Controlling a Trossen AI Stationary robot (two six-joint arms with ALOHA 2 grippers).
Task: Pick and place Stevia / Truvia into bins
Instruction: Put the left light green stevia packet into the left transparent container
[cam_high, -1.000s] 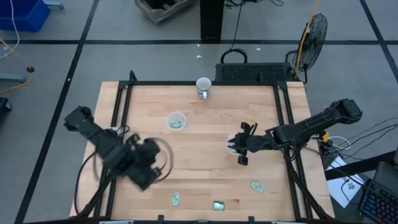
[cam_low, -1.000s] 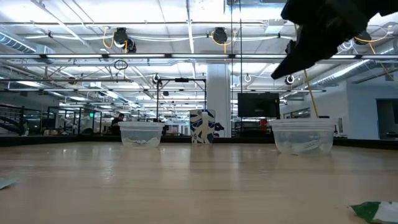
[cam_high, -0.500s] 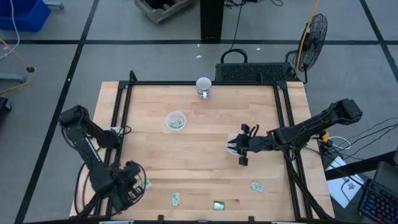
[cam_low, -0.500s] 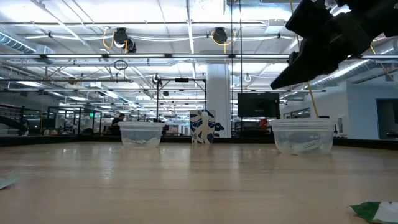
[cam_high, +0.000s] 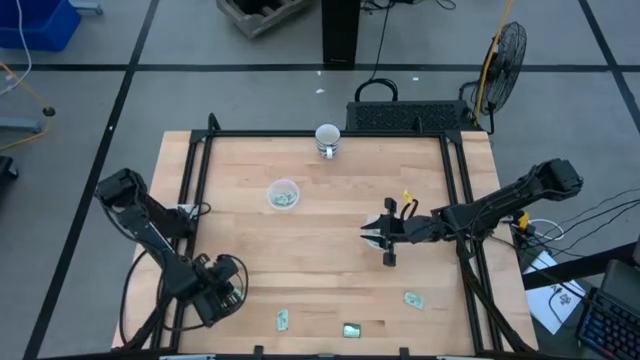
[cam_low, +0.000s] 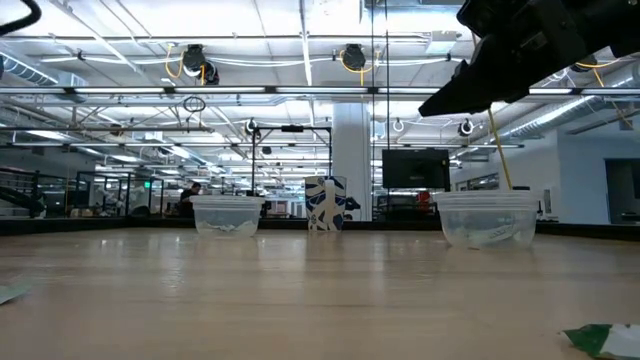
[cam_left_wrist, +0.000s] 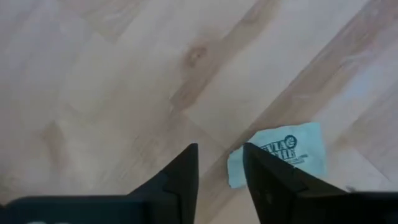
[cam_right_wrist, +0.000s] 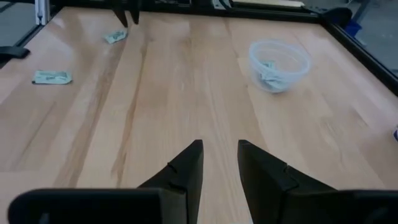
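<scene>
The pale wooden plank table (cam_high: 320, 215), edged by a black metal frame, stands on a grey floor marked with dark lines. In the low view, a large hall with white ceiling trusses, hanging lamps and a dark screen stretches behind it.

The left gripper (cam_high: 222, 292) hovers low near the table's front left corner, its fingers (cam_left_wrist: 184, 171) slightly apart, just beside a green-and-white paper sachet (cam_left_wrist: 287, 155) lying flat on the wood. The right gripper (cam_high: 370, 237) hangs above the table's right-centre, over one clear round plastic cup (cam_low: 487, 219); its fingers (cam_right_wrist: 189, 165) are slightly apart and hold nothing.

The other clear plastic cup (cam_high: 283, 195) holds sachets. Three more sachets (cam_high: 350, 329) lie along the front edge. An opaque white cup (cam_high: 327, 137) stands at the back edge.
</scene>
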